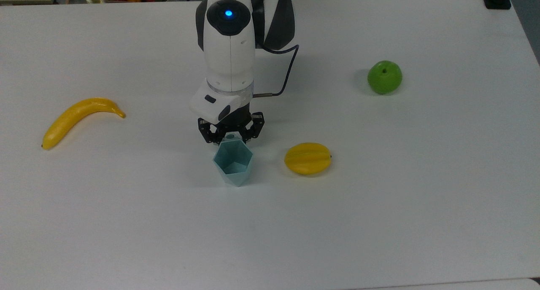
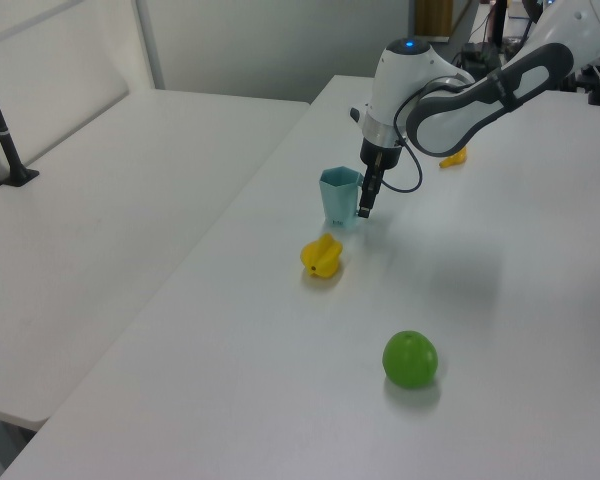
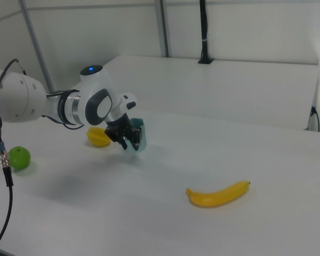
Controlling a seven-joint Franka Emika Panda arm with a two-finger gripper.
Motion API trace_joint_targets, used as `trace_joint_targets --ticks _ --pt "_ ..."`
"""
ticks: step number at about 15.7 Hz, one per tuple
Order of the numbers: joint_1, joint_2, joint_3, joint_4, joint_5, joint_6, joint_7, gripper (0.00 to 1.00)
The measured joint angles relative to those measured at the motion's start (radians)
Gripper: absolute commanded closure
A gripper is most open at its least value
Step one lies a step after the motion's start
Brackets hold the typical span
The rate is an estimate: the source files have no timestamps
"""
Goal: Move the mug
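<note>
Risk first: the black two-finger claw (image 1: 230,139) sits low at the handle side of the mug, fingers straddling the small tab handle. Judged from the top view, the fingers look narrowed around the tab, but whether they are clamped on it or just short of contact I cannot tell.

- If the pinch lands on the thin tab alone, the mug could swing or twist out on lifting, since the body hangs off to one side of the hold.
- If a fingertip catches the rim instead of the tab, a downward or sideways push would likely tip the tapered body over; its base is narrower than its mouth.
- A slide toward the top view's right would run it into the yellow ribbed star-fruit-like toy (image 1: 307,158) lying near it.

Task's thing: small pale teal-blue faceted plastic mug (image 1: 233,162), hexagonal rim, angular walls tapering to the base, ring-like tab handle on the side facing the arm. It stands upright and empty on the white counter (image 1: 379,205), near mid-counter, just in front of the claw in the top view; in the left view (image 2: 340,197) the claw hangs at its right-hand side.

Well apart: yellow toy banana (image 1: 78,119) toward the top view's left, green toy apple (image 1: 384,76) toward the top view's upper right.
</note>
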Motion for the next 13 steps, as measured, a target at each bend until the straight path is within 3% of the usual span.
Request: trace_joint_targets --ticks 2,9,11,13 --pt "0.0 0.0 0.0 0.002 0.0 0.0 0.0 1.0" --pt "0.0 -0.03 0.0 0.01 0.0 0.001 0.048 1.0" --pt "-0.003 -0.101 -0.001 -0.045 0.0 -0.002 0.069 1.0" --pt "-0.004 -0.227 -0.003 -0.165 -0.001 -0.038 0.087 1.0"
